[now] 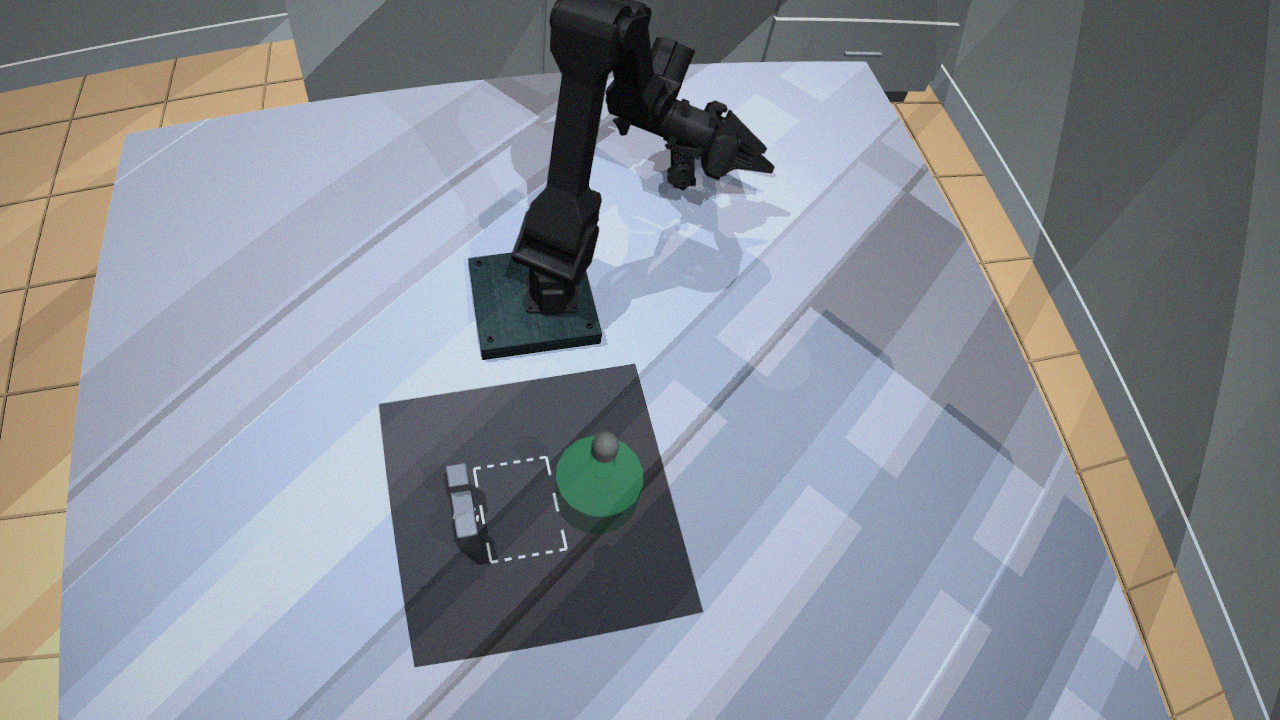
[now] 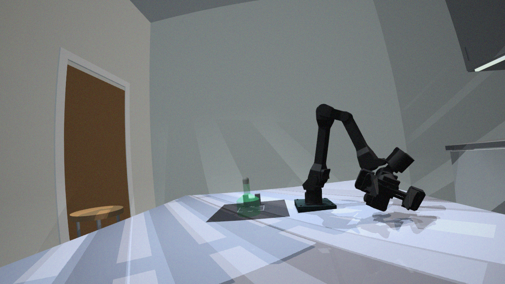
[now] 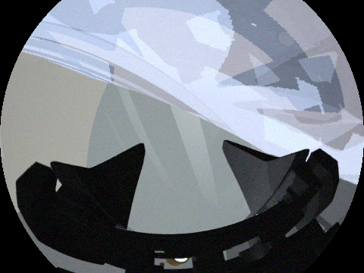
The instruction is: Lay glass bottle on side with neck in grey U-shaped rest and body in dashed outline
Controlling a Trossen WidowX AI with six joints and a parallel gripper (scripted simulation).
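Standing upright on the dark square mat, the glass bottle is translucent green, broad and round-bodied, with a slim neck and rounded grey top. In the top view, left to right, come the blocky grey U-shaped rest, the dashed white outline, then the bottle, just beside it. Any contents are hard to judge. Farther right, the matte black gripper has its tapered fingers wide open, holding nothing.
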